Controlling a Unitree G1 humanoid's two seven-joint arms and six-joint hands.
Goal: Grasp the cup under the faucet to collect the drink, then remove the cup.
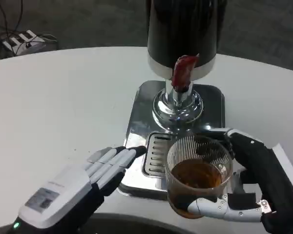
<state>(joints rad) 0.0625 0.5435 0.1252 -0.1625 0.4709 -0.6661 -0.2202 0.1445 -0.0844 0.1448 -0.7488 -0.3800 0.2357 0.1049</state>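
The left hand [83,183] hovers flat above the white table [63,97], fingers straight and holding nothing, its tips pointing toward the drip tray [136,122]. Behind stands the dispenser [183,34] with its red faucet [183,73]. The right hand [249,190] grips the cup [198,178], which holds brown drink. Collecting looks done; next, I judge, a level withdrawal from the tray

Ahead of you on the worktop [63,97] stands the dispenser [185,34], its faucet [183,73] above the drip tray [156,156]. The cup [198,175], with drink [196,174] in it, sits at the tray's near edge in your right hand [254,180]. Your left hand [83,180] hovers left of the tray, fingers [115,161] reaching toward its edge.
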